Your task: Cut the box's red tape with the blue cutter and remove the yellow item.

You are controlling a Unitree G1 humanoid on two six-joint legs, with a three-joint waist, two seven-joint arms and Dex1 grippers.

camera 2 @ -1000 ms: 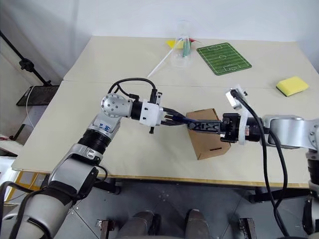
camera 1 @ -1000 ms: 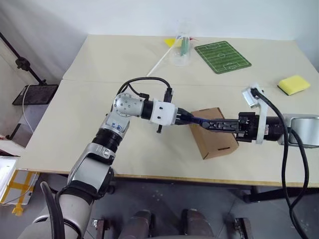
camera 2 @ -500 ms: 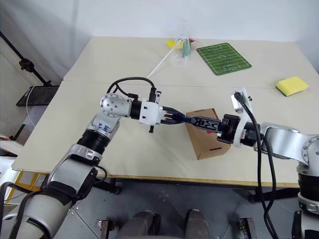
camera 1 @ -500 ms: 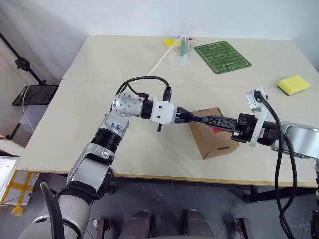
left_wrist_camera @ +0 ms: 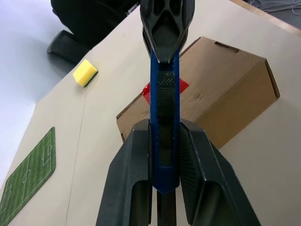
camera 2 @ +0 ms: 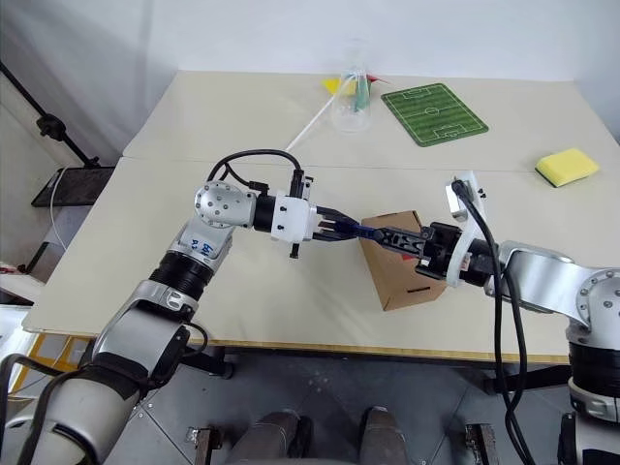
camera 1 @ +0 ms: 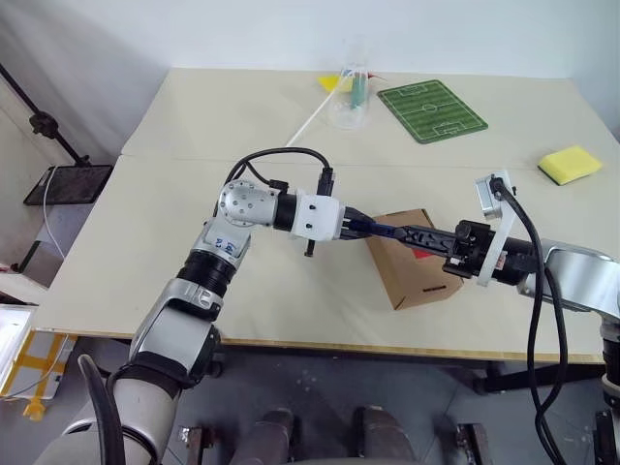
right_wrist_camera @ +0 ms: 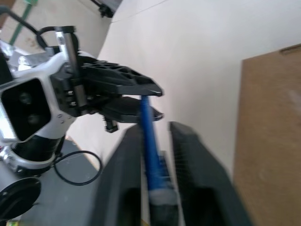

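Observation:
The brown box (camera 1: 418, 278) stands on the table near its front edge, with the red tape (camera 1: 418, 254) on its upper face. Just above the box, the blue cutter (camera 1: 385, 231) lies level between my two grippers. My left gripper (camera 1: 362, 229) is shut on one end of it. My right gripper (camera 1: 418, 236) comes from the other side and is shut on the far end. In the left wrist view the cutter (left_wrist_camera: 164, 94) runs from my own fingers (left_wrist_camera: 141, 141) across the red tape (left_wrist_camera: 182, 85). The yellow item is in view.
A flat yellow sponge (camera 1: 571, 164) lies at the right of the table. At the back are a green pitch-pattern mat (camera 1: 432, 109), a clear cup (camera 1: 352, 99), a long white stick (camera 1: 308, 121) and a yellow scrap (camera 1: 332, 81). The table's front edge runs just below the box.
My right gripper's fingers have closed on the cutter's free end, and its wrist has turned a little, uncovering the red tape. The left gripper and the box have stayed put.

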